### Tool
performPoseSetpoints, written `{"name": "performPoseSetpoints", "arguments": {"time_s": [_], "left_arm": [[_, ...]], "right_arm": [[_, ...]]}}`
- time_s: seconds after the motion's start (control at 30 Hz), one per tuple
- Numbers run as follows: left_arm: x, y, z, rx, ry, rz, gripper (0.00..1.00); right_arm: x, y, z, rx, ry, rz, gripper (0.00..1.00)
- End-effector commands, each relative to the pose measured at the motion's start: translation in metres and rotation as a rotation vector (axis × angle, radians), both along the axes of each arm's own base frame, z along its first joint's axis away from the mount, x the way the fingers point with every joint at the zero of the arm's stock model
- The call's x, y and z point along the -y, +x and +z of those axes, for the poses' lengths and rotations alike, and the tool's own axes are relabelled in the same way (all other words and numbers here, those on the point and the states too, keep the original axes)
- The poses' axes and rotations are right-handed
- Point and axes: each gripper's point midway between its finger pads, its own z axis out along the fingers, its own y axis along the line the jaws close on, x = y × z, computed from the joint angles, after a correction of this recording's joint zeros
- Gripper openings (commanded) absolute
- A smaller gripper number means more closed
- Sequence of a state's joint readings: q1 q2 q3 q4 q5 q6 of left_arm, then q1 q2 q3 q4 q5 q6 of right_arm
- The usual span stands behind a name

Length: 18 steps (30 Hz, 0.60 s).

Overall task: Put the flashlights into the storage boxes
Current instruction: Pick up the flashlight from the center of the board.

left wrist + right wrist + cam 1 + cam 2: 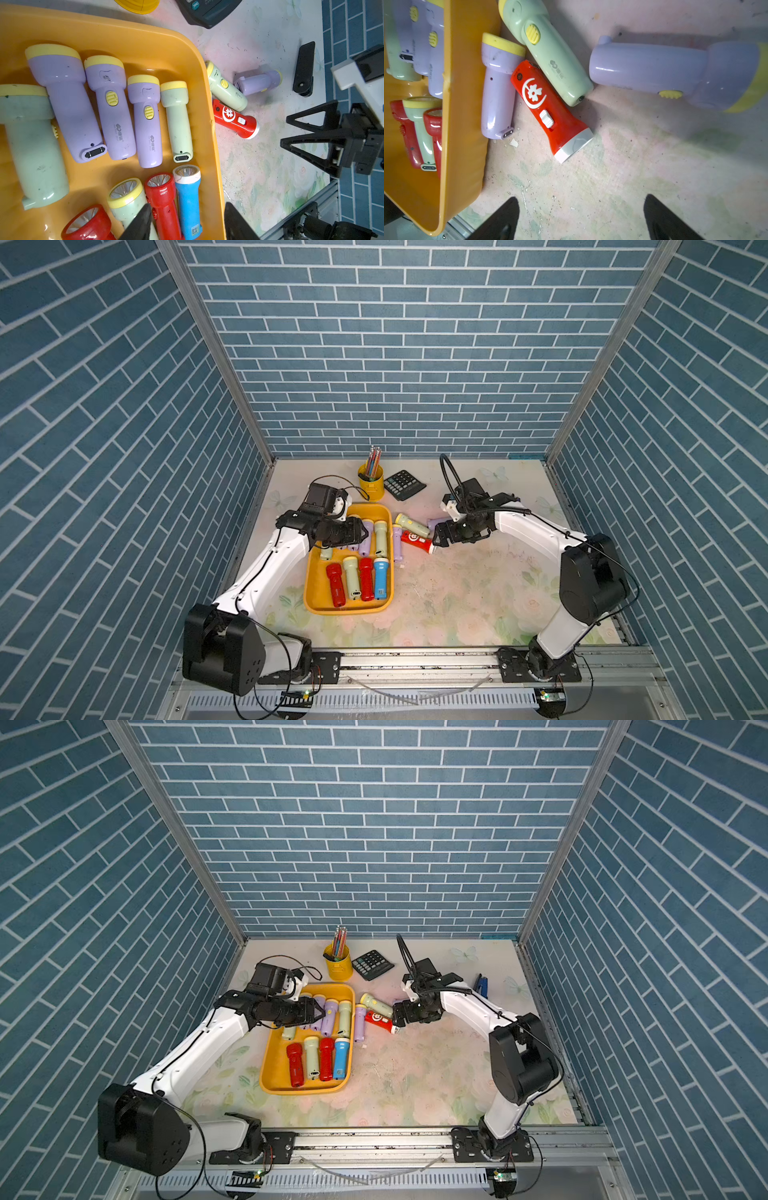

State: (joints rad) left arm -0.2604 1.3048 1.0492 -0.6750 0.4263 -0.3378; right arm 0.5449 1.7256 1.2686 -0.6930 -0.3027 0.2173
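Right wrist: we see the right gripper (581, 198) spread wide, empty, near the red flashlight (550, 110). Left gripper (188, 205) half-open, empty, over the tray (145, 41). In both top views the red flashlight sits at the tray's 3 o'clock.

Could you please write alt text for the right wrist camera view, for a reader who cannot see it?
Four flashlights lie loose on the table beside the orange tray: a red flashlight in the middle, a lilac flashlight along the tray's wall, a pale green flashlight and a second lilac flashlight farther off. The right gripper hovers nearby, jaws open and empty.

Flashlights (550, 112) glossy plastic; tray (145, 41) smooth plastic; tabletop (612, 176) scuffed matt.
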Motion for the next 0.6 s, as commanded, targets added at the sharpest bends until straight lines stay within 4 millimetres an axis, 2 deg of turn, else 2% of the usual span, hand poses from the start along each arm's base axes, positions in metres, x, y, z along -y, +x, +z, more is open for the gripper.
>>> {"name": "performPoseSetpoints", "arguments": {"time_s": [0.0,0.17,0.33,0.57], "left_arm": [[-0.002,0.0,0.002,0.017,0.002,0.013,0.57],[-0.002,0.0,0.002,0.013,0.005,0.013,0.57],[-0.002,0.002,0.004,0.011,0.009,0.013,0.57],[-0.004,0.004,0.006,0.015,0.016,0.023,0.57]], "right_arm": [[-0.005,-0.005,-0.001,-0.029,-0.034,0.082,0.89],[-0.02,-0.011,-0.005,-0.013,-0.049,0.193,0.84],[-0.029,0.006,-0.013,0.055,-0.101,0.257,0.85],[-0.037,0.012,-0.037,0.035,-0.184,0.374,0.85]]}}
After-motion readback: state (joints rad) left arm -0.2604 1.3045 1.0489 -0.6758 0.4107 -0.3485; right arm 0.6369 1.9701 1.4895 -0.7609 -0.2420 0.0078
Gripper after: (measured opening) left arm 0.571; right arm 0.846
